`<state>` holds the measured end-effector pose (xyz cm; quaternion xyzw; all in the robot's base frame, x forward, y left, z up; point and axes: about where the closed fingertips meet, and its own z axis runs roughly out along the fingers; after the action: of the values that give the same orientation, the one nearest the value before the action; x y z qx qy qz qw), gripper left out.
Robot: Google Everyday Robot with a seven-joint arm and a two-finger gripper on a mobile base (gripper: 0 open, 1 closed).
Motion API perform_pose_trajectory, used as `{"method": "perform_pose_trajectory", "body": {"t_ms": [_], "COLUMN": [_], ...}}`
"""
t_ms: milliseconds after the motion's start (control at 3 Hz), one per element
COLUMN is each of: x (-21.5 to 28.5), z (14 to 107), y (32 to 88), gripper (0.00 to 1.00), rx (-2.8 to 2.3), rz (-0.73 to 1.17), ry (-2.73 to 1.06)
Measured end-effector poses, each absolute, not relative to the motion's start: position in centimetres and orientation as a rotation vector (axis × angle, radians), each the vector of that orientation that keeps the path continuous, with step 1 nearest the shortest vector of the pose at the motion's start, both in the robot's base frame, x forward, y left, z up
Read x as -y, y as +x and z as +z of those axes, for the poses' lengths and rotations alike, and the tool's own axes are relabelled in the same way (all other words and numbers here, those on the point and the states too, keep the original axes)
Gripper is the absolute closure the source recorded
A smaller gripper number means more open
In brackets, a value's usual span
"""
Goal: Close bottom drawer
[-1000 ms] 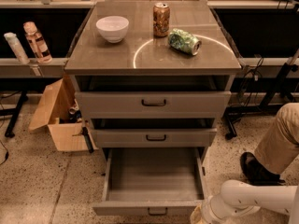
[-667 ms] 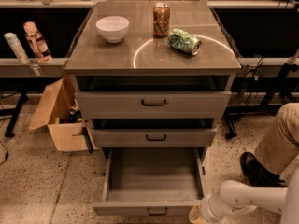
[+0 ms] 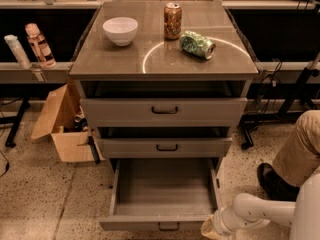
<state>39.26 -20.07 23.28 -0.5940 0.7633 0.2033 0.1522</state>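
Grey and flat-fronted, the bottom drawer (image 3: pixel 131 223) stands pulled far out below the other two drawers, its smooth rectangular tray open to view. The hand (image 3: pixel 209 228), on a rounded white arm (image 3: pixel 260 209), sits low just beside the drawer front's right end; whether it is spread or pressed together cannot be told. On the bench (image 3: pixel 100 64) rest a white bowl (image 3: pixel 120 30), an upright can (image 3: pixel 172 20) and a crumpled green can (image 3: pixel 197 44) lying sideways.
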Motion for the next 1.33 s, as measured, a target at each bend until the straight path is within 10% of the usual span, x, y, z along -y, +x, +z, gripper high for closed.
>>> {"method": "perform_pose_trajectory", "body": {"t_ms": [1333], "x": [20.3], "z": [17.4], "y": [41.5], "gripper": [1.0], "rx": [-2.227], "rz": [0.622], "ry": [-1.639]}}
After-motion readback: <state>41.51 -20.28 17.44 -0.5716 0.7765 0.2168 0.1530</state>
